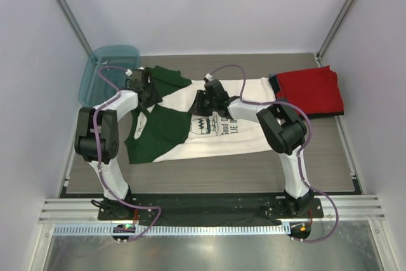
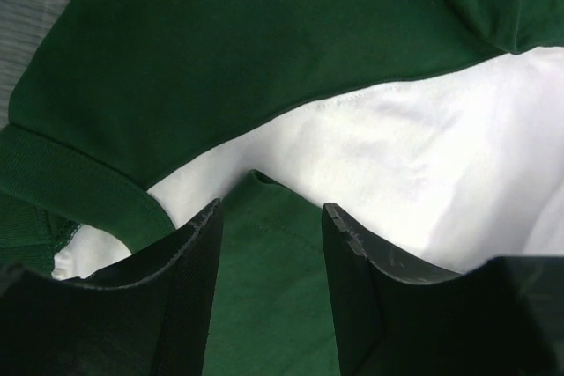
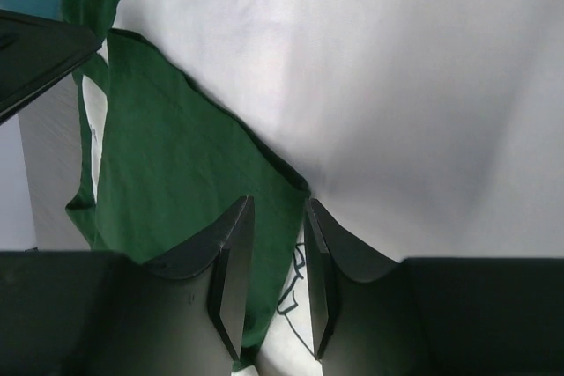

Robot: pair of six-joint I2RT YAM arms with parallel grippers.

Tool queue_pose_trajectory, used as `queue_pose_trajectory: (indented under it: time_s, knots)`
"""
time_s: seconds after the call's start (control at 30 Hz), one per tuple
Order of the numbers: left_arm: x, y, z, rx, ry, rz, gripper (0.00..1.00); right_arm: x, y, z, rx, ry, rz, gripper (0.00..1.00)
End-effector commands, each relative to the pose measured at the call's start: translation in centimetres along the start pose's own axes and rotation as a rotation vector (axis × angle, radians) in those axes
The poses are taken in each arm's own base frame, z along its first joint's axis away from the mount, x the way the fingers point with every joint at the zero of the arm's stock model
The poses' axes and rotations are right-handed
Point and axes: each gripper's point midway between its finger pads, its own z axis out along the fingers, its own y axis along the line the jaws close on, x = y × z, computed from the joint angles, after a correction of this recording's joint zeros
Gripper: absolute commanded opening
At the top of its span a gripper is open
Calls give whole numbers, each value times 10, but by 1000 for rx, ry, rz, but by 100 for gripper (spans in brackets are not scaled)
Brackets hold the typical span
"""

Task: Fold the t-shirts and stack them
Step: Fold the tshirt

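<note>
The white t-shirt (image 1: pixel 244 139) lies flat on the table (image 1: pixel 222 179), its long axis running left to right. The dark green sleeves are at the left end and the hem is at the right end, just beside the folded red shirt (image 1: pixel 309 88).

Both arms reach over the far half of the shirt. The left gripper (image 2: pixel 271 207) is at the sleeve end. Its jaws stand apart, and a tongue of green cloth (image 2: pixel 264 297) lies in the gap between them — it is not pressed from either side. The right gripper (image 3: pixel 278 202) is near the middle of the shirt, close to the black chest print (image 1: pixel 212 125). Its jaws are part open, with a small gap between them, and the edge of a green sleeve runs right up to their tips. They do not pinch the cloth yet.

In my judgement the coming move depends on this: the sleeve lies directly under and between the left jaws and its edge is at the right jaws, so the right gripper will close on it first and the left soon after, to carry it inward across the white body.
</note>
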Motion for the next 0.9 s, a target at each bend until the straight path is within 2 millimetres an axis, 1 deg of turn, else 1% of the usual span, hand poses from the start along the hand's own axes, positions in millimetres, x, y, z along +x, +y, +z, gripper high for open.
queue_pose_trajectory:
  time_s: [0.0, 0.13, 0.2, 0.3, 0.37, 0.4, 0.5, 0.53, 0.63, 0.7, 0.73, 0.77, 0.8, 0.87]
  knots:
    - [-15, -9, 2, 19, -29, 16, 50, -23, 22, 3, -48, -64, -7, 35]
    - [-10, -7, 9, 13, -8, 16, 48, -18, 20, 10, -41, -57, -7, 35]
    - [-11, -7, 12, 14, -6, 15, 46, -16, 19, 14, -34, -51, -5, 35]
    - [-6, -9, 16, 17, 14, 16, 45, -13, 13, 16, -11, -46, -1, 34]
    - [-4, -7, 18, 14, 21, 14, 46, -12, 13, 16, -9, -43, -4, 34]
    - [-5, -8, 18, 15, 20, 14, 45, -12, 14, 17, -15, -42, -5, 33]
    - [-3, -7, 21, 11, 26, 12, 44, -12, 16, 19, -24, -35, -5, 20]
    - [0, -11, 21, 33, 41, 13, 42, -13, 18, 19, -28, -37, -4, 19]
    - [3, -9, 23, 20, 58, 13, 41, -13, 19, 18, -26, -35, -8, 18]
    - [3, -7, 22, 12, 57, 14, 41, -14, 20, 15, -21, -39, -14, 15]
    - [1, -7, 19, 11, 53, 15, 41, -15, 19, 15, -19, -41, -20, 10]
    - [2, -6, 17, 10, 52, 16, 41, -15, 19, 14, -18, -42, -23, 8]
    - [-2, -2, 16, -14, 33, 16, 41, -15, 20, 14, -19, -41, -26, 5]
    - [-7, -1, 10, -21, 12, 19, 41, -16, 21, 13, -22, -42, -26, 1]
